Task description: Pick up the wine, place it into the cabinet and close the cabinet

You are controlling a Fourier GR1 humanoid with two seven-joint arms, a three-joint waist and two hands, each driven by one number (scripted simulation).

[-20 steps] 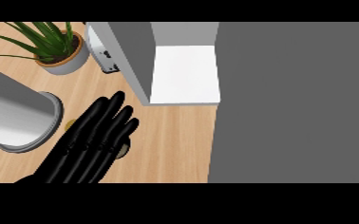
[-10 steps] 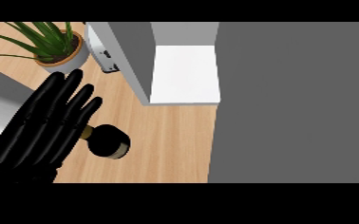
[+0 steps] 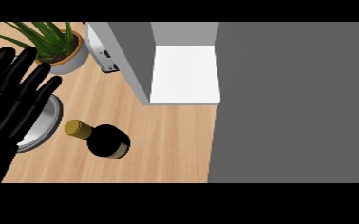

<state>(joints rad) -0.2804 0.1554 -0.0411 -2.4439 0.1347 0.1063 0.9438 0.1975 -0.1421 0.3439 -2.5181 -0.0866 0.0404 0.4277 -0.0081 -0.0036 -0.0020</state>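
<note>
The wine bottle (image 3: 107, 141) stands on the wooden counter (image 3: 168, 142), seen from above, dark with a gold cap. My left hand (image 3: 21, 99) is at the view's left edge, open with its fingers straight, to the left of the bottle and apart from it. The cabinet (image 3: 186, 73) is behind the bottle with its white shelf showing, and its grey door (image 3: 129, 59) stands open on the right side. My right hand does not show.
A potted green plant (image 3: 56, 45) sits at the back left. A round metal container (image 3: 41, 126) lies partly under my left hand. A flat grey surface (image 3: 288, 104) fills the right side past the counter's edge.
My left hand has moved left and away from over the bottle, fingers still straight. The bottle, hidden under the hand a second ago, now shows fully.
</note>
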